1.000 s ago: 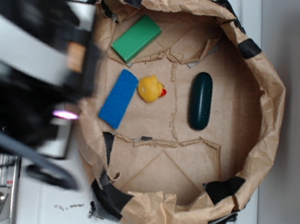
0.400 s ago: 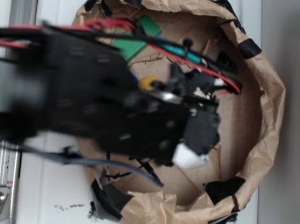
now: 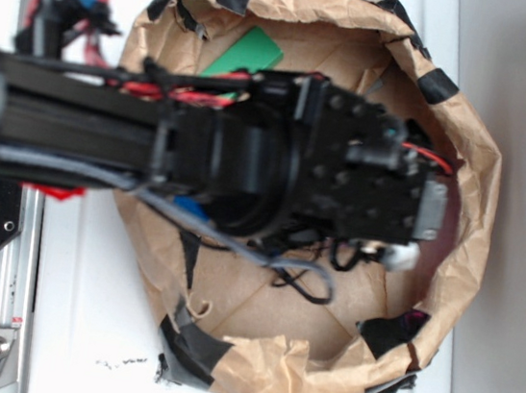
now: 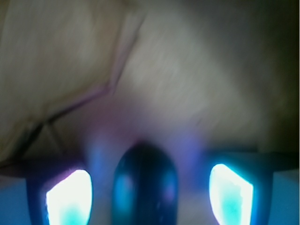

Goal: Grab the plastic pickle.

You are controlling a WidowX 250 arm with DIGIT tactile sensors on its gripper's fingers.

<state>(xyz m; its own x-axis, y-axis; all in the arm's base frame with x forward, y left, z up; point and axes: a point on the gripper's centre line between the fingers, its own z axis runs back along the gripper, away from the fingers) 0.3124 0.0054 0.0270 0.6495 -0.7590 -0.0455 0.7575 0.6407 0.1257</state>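
Observation:
In the wrist view the dark teal pickle [image 4: 144, 185], a glossy rounded capsule end, lies on the brown paper floor between my two glowing fingertips. My gripper [image 4: 149, 197] is open, with clear gaps between each fingertip and the pickle. In the exterior view my black arm and gripper [image 3: 400, 258] cover the middle of the paper-lined bowl and hide the pickle.
The brown paper bowl [image 3: 469, 175] has raised crumpled walls patched with black tape. A corner of the bright green block [image 3: 248, 52] shows at the upper left above the arm. A bit of the blue block [image 3: 187, 208] peeks out below the arm.
My arm has swung in from the left across the bowl and now sits low over the spot where the pickle lay, covering the pickle, the yellow duck and most of the blue block.

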